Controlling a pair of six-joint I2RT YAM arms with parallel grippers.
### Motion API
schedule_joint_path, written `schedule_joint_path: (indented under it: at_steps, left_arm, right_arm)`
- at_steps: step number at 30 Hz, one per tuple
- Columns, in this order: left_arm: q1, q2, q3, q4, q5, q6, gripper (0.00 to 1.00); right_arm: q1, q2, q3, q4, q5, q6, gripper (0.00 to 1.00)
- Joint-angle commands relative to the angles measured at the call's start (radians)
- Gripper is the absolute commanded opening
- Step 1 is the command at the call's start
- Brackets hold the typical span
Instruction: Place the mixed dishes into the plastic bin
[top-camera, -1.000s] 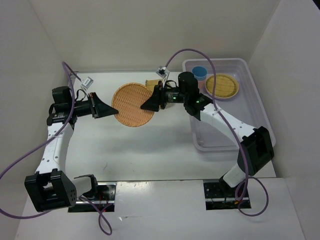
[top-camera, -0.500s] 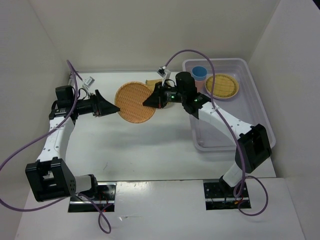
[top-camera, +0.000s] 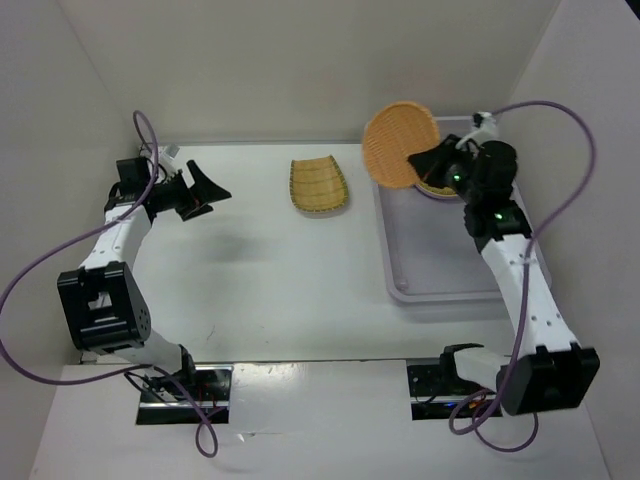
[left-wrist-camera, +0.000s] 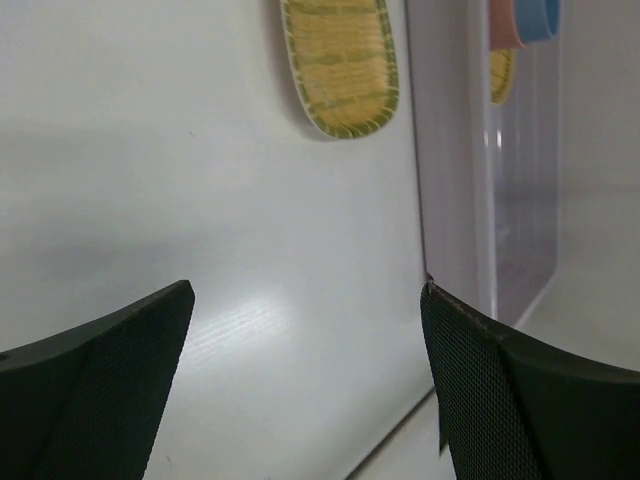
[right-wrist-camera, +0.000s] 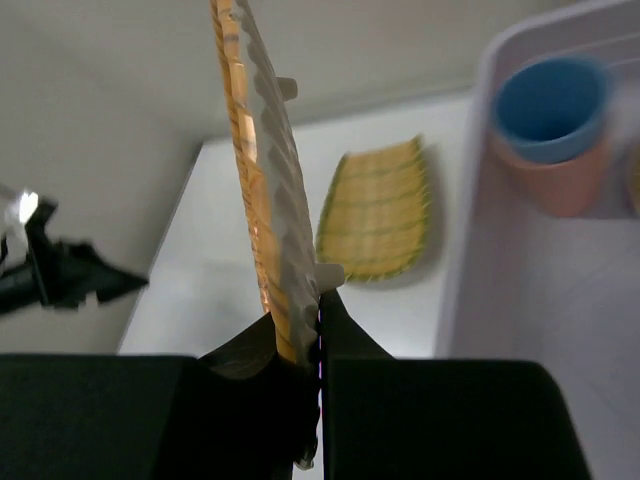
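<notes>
White table (top-camera: 260, 260); blue cup (right-wrist-camera: 547, 104) wrist-views only.

- We see a matte white surface (top-camera: 270, 290) filling the middle, with a soft grey shadow toward 9 o'clock.
- Plain white walls close it in: a back wall (top-camera: 300, 70) at 12 o'clock, slanted side panels (top-camera: 40, 150) at 9 and 3 o'clock.
- At 6 o'clock we note a white ledge (top-camera: 320, 420) with two dark rectangular openings (top-camera: 215, 378).
</notes>
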Motion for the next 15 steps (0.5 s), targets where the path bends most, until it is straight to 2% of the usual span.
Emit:
schedule_joint_path:
  at_steps: [1, 4, 7, 10, 15]
  left_arm:
    - [-0.048, 0.040, 0.077, 0.081, -0.195, -0.039, 1.00]
    - [-0.074, 0.089, 0.077, 0.156, -0.249, -0.102, 1.00]
    - [-0.103, 0.139, 0.088, 0.195, -0.267, -0.114, 1.00]
    - [-0.128, 0.187, 0.111, 0.216, -0.267, -0.125, 1.00]
    - [-0.163, 0.279, 0.181, 0.227, -0.267, -0.134, 1.00]
  right_arm:
    - [-0.110, -0.119, -0.038, -0.002, 0.211, 0.117, 0.00]
    - [-0.243, -0.130, -0.069, -0.031, 0.281, 0.225, 0.00]
    - [-0.371, -0.078, -0.104, 0.018, 0.296, 0.308, 0.00]
    - [-0.382, -0.014, -0.103, 0.076, 0.342, 0.317, 0.00]
    - [-0.391, 0.222, 0.004, 0.130, 0.362, 0.333, 0.00]
